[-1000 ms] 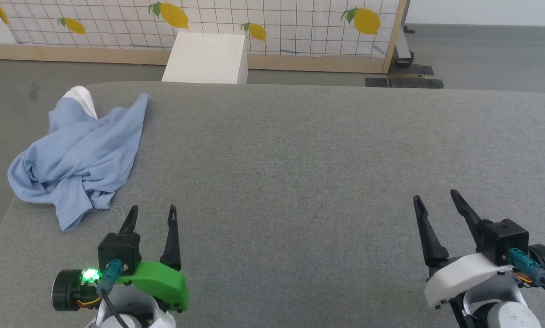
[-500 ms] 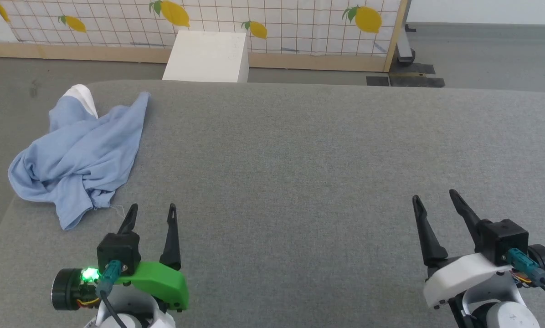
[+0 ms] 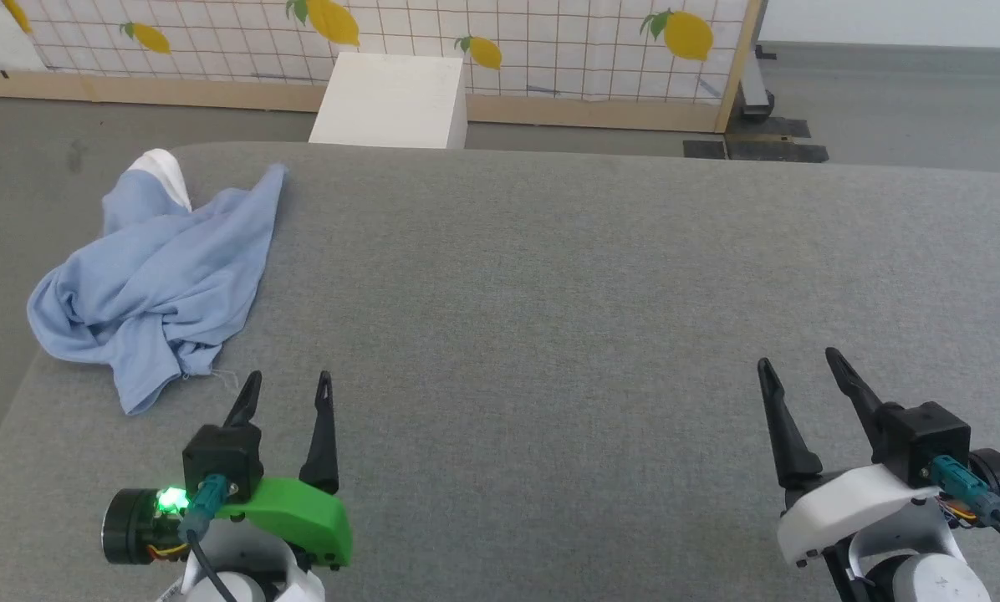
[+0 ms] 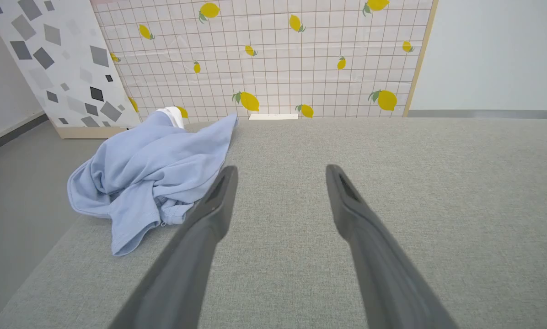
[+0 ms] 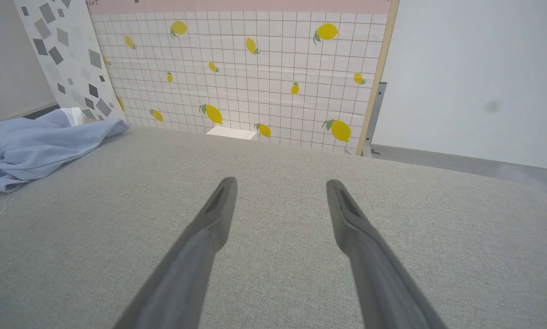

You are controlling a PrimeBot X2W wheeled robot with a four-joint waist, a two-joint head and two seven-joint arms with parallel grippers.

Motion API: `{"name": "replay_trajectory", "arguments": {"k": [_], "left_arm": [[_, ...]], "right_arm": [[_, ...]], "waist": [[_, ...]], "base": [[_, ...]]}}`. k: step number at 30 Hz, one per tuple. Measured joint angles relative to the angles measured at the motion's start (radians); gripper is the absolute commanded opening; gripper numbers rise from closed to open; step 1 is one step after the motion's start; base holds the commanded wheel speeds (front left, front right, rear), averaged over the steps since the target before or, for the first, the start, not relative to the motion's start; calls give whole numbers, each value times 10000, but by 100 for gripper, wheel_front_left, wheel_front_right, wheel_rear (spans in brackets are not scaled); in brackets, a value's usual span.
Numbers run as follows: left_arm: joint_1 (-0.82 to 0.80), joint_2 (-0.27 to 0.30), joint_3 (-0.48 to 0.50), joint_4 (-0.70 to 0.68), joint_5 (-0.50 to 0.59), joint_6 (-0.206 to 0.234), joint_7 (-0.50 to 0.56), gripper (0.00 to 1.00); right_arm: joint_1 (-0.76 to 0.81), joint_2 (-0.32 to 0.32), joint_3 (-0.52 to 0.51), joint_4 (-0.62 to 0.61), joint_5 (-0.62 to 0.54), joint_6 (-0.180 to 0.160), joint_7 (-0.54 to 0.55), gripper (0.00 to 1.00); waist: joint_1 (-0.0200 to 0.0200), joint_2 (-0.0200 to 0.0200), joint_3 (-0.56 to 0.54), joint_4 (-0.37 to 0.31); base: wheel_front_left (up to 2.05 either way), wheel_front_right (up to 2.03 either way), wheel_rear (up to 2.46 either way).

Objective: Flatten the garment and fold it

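- Risk, edge: the shirt lies crumpled at the far left corner of the grey pad, and its left side looks to bulge past the pad's edge. A nudge outward, or a grip that slips, would likely tip the heap toward the floor.
- Risk, layers: the heap is bunched, with folds over folds. A pinch at the near hem would probably catch more than one layer, so a lift would bring up a knot and not a flat panel.
- Risk, orientation: a white patch shows at the far end, probably the collar. I can make out no buttons or logo, so front and back are unsure, and spreading blind may leave the shirt face down or twisted.
- Risk, reach: the shirt sits well apart from the right gripper. A two-handed spread likely needs the shirt dragged to the centre first, and dragging over this rough cloth may roll it tighter.
- Left gripper: well above the pad at near left, fingers wide apart and empty, pointing away from the robot. The shirt's near hem is just ahead and to its left, not touching.
- Right gripper: well above the pad at near right, fingers wide apart and empty, bare pad ahead.
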Motion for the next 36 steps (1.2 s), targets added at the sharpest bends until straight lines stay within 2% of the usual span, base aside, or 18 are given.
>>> {"name": "replay_trajectory", "arguments": {"k": [14, 36], "left_arm": [[-151, 232, -90, 161, -186, 138, 13, 100], [-327, 713, -470, 397, -226, 257, 13, 100]], "right_arm": [[164, 0, 221, -31, 94, 0, 10, 100], [675, 19, 719, -102, 656, 0, 184, 100]], "waist": [[0, 0, -97, 938], [0, 0, -307, 3573]], "base": [[0, 0, 0], [0, 0, 0]]}}
